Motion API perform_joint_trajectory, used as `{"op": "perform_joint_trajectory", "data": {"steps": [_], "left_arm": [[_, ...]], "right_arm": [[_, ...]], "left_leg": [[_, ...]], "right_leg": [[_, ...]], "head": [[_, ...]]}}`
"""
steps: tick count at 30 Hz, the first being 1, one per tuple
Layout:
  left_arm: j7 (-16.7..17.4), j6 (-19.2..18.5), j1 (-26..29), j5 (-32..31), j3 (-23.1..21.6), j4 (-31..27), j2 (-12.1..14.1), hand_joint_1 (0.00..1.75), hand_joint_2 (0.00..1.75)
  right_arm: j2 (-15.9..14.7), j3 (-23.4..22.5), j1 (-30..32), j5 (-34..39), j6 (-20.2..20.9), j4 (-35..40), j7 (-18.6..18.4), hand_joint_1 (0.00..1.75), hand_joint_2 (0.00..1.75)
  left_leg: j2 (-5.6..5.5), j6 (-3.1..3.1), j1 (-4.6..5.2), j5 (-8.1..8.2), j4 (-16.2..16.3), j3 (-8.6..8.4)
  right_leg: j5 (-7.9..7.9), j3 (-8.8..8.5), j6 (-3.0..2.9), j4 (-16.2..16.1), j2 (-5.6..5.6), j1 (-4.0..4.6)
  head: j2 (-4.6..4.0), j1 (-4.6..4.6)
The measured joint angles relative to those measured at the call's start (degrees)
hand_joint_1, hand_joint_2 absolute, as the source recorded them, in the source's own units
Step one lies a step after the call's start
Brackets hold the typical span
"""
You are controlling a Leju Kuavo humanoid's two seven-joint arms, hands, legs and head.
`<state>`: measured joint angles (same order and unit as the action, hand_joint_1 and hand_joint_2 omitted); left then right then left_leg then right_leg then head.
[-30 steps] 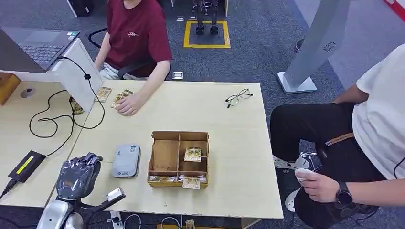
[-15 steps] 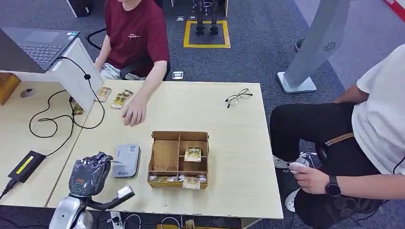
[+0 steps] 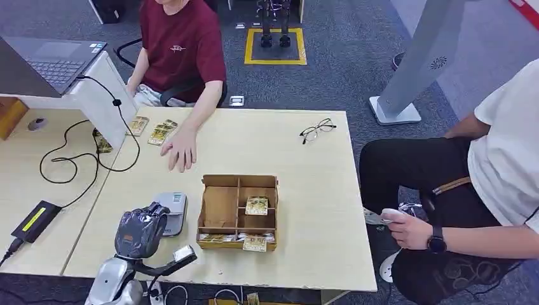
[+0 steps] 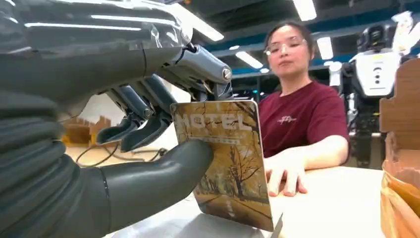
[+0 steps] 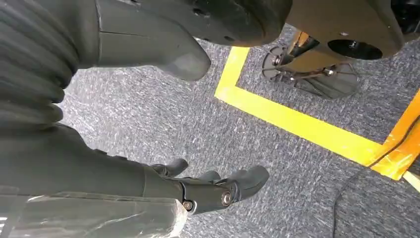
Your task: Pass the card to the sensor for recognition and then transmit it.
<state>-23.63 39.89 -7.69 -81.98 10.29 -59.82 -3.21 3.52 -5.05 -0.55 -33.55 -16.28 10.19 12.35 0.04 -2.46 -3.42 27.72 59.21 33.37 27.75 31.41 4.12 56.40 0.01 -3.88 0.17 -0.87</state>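
My left hand (image 3: 141, 230) hovers over the near end of the grey sensor (image 3: 171, 212), left of the wooden box. In the left wrist view that hand (image 4: 124, 124) pinches a brown "HOTEL" card (image 4: 225, 163) between thumb and fingers, held upright with its lower edge close to the grey sensor surface (image 4: 183, 227). My right hand (image 5: 208, 191) hangs by the floor with its fingers apart and nothing in it. More cards (image 3: 257, 205) lie in the compartments of the wooden box (image 3: 238, 211).
A person in a red shirt (image 3: 181, 44) sits across the table, one hand (image 3: 180, 150) flat on it near loose cards (image 3: 161, 132). A second person (image 3: 483, 190) sits at the right. Glasses (image 3: 316, 129), cables (image 3: 70, 162), a laptop (image 3: 47, 60) and a black device (image 3: 33, 220) lie around.
My left hand has carried the card rightward from the table's left part to above the sensor. The red-shirted person's hand slid a little away from the loose cards.
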Motion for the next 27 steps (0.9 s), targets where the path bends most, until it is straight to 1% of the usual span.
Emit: {"op": "perform_joint_trajectory", "data": {"steps": [2,4,10,12,14,18,22,25,27], "left_arm": [[-1.6,0.0,-0.2,1.0,0.0,0.3,-0.5,1.75,1.75],[-2.4,0.0,-0.3,1.3,0.0,0.5,-0.8,1.75,1.75],[-2.2,0.0,-0.9,0.5,0.0,1.5,-1.7,1.75,1.75],[-0.9,0.0,-1.2,-0.6,0.0,2.0,-1.8,1.75,1.75],[1.1,0.0,-1.4,-0.7,-0.4,2.8,-1.7,1.75,1.75],[4.9,0.0,-1.9,-2.5,-2.4,5.4,-1.3,1.75,1.75],[8.6,0.0,-2.7,-2.9,-5.3,8.9,-0.1,1.75,1.75],[9.1,0.0,-3.4,-3.1,-7.1,10.5,0.5,1.75,1.75],[10.6,0.0,-3.9,-3.6,-8.1,11.8,1.0,1.75,1.75]], "right_arm": [[0.0,0.0,0.0,0.0,0.0,0.0,-0.1,0.00,1.75],[0.1,0.0,0.0,0.0,0.0,0.0,-0.2,0.00,1.75],[0.2,0.0,0.0,-0.1,0.0,0.0,-0.3,0.00,1.75],[0.2,0.0,0.0,-0.1,0.0,0.0,-0.2,0.00,1.75],[0.2,0.0,0.0,0.5,0.1,0.0,0.0,0.00,1.75],[0.2,0.0,-0.1,0.9,0.2,0.0,-0.1,0.00,1.75],[0.2,-0.1,-0.1,-0.2,0.4,0.2,-0.7,0.00,1.75],[0.2,-0.3,-0.1,-0.2,0.4,0.2,-0.7,0.00,1.75],[0.2,-0.4,-0.1,-0.2,0.4,0.2,-0.7,0.00,1.75]], "left_leg": [[0.00,0.00,0.00,0.00,0.0,0.00],[0.00,0.00,0.00,0.00,0.0,0.00],[0.00,0.00,0.00,0.00,0.0,0.00],[0.00,0.00,0.00,0.00,0.0,0.00],[0.00,0.00,0.00,0.00,0.0,-0.01],[-0.01,0.00,0.00,0.00,0.0,-0.03],[-0.01,0.00,0.00,0.00,0.0,-0.12],[-0.01,0.00,0.00,0.00,0.0,-0.20],[0.00,0.00,0.00,0.00,0.0,-0.22]], "right_leg": [[0.00,0.00,0.00,0.0,0.00,0.00],[0.00,-0.01,0.00,0.0,0.00,0.00],[0.00,-0.02,0.00,0.0,0.00,0.00],[0.00,-0.02,0.00,0.0,0.00,0.00],[0.00,-0.02,0.00,0.0,0.00,0.00],[0.00,-0.07,0.00,0.0,-0.01,0.00],[0.00,-0.16,0.00,0.0,-0.01,0.00],[0.01,-0.28,0.01,0.0,-0.05,0.00],[0.00,-0.30,0.00,0.0,-0.02,0.00]], "head": [[0.00,-0.02],[0.00,-0.02],[0.00,-0.02],[0.00,0.00],[0.00,-0.02],[0.00,-0.02],[0.00,0.00],[0.00,0.00],[0.00,0.02]]}}
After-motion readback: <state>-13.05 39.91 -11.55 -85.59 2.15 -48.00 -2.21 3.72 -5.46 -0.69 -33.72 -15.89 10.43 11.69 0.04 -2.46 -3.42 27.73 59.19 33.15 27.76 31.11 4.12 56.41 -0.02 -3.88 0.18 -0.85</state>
